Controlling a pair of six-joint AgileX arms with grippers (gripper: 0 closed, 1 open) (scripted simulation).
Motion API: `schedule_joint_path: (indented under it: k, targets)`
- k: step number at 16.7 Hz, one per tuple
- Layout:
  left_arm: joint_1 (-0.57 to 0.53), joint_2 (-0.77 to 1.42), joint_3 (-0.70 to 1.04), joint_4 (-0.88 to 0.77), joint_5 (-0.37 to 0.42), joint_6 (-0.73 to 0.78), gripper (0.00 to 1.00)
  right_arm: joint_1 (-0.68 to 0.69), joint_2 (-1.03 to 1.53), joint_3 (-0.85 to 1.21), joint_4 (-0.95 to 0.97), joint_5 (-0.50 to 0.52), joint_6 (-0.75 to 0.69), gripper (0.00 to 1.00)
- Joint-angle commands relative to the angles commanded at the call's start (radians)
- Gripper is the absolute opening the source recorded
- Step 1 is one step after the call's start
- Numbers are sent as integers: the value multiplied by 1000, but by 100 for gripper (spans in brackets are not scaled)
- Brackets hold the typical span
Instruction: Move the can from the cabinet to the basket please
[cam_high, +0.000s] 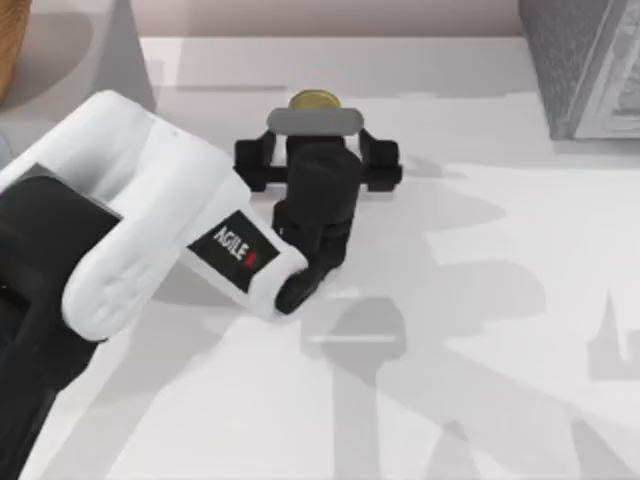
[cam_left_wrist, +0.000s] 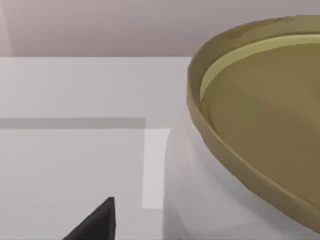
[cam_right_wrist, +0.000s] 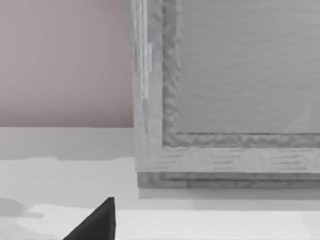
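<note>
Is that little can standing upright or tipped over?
Upright: the can's round gold top faces up in the top view, white side below it in the left wrist view.

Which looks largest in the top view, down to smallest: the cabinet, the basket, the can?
1. The cabinet, cut off by the picture's top right corner.
2. The basket, of which a curved edge shows at the top left.
3. The can, its gold top peeking out behind the left end effector.

The white-and-black left AgileX arm reached across from the top view's left, its wrist bent forward. Its black two-fingered left claw (cam_high: 312, 110) pointed forward over the table's far middle.
</note>
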Motion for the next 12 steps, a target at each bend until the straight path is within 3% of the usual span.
schedule_joint_path:
  k: [3,12]
  targets:
    - [0,0,0,0,0,0,100,0,0,0,0,0,0,100]
    - [0,0,0,0,0,0,32,0,0,0,0,0,0,100]
